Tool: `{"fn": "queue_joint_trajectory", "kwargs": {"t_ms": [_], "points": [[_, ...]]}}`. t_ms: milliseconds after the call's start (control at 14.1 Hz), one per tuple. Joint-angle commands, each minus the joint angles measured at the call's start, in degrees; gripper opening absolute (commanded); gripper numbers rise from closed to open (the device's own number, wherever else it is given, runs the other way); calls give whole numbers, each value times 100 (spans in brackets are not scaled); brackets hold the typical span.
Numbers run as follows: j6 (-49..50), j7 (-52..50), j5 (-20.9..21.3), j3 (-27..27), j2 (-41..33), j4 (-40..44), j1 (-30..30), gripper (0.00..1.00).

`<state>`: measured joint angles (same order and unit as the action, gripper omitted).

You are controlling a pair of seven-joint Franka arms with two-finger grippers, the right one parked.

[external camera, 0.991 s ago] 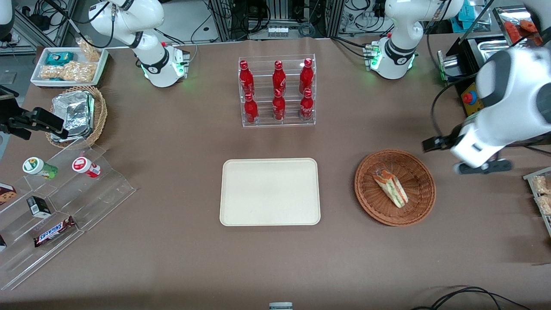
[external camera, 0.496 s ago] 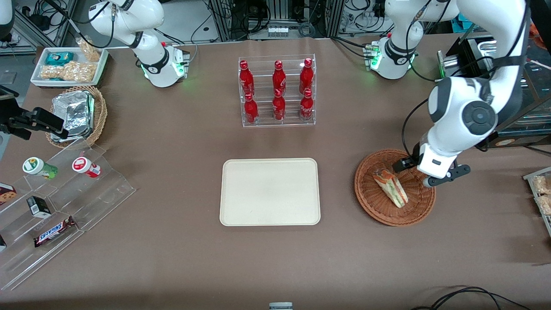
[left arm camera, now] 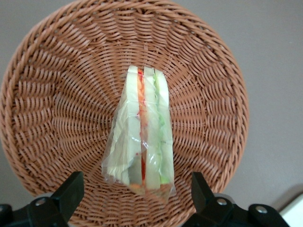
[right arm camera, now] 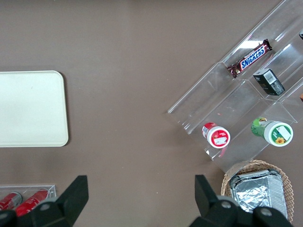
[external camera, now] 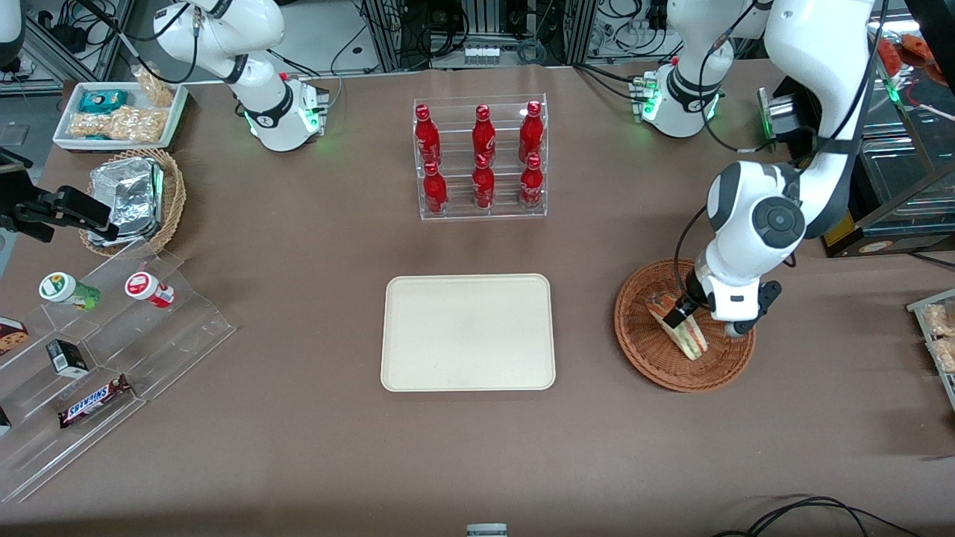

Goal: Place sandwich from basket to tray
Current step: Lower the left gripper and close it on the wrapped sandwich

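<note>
One sandwich [left arm camera: 142, 137] is what we are handling: a triangular wedge in clear wrap, white bread with green and orange-red layers, lying on its side in the middle of the basket [left arm camera: 42, 94]. We are logging it as not yet gripped.

Basket [external camera: 649, 350]: shallow, round, reddish-brown wicker, sitting toward the working arm's end of the table, apart from the tray.

Gripper [left arm camera: 135, 201]: we are holding it low over the basket, directly above the broad end of the wedge. In the wrist view its two dark fingers [left arm camera: 71, 191] are standing wide apart, one on either side of the sandwich, with clear gaps to the wrap on both flanks. Nothing is between them in contact; we are carrying nothing. In the front view the gripper [external camera: 683, 309] is covering part of the sandwich [external camera: 692, 339].

Tray [external camera: 468, 332]: flat, cream, rectangular with rounded corners, bare, lying near the table's middle, nearer to the front camera than the bottle rack [external camera: 481, 156].

Step in hand, as we are judging it: the approach for the pick, with the fingers lined up along the wedge's long faces.

Next move, as we are judging it: lowering a little further, closing gently on the bread faces so the soft wedge and slippery wrap are not being crushed or squeezed out, then lifting clear of the wicker rim.
</note>
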<state>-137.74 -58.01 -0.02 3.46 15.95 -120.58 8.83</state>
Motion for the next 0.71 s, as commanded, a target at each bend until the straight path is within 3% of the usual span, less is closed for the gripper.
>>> {"fn": "queue_joint_trajectory", "kwargs": {"t_ms": [0,71,142,283,496,637], "points": [[-95,-228,55,-29,355,263,14,99],[-104,-237,55,-38,434,324,-4,68],[-104,-245,55,-38,435,307,-13,43],[-87,-237,46,-38,435,263,5,13],[210,-167,55,-38,313,351,22,10],[1059,-166,73,-38,259,866,22,10]]}}
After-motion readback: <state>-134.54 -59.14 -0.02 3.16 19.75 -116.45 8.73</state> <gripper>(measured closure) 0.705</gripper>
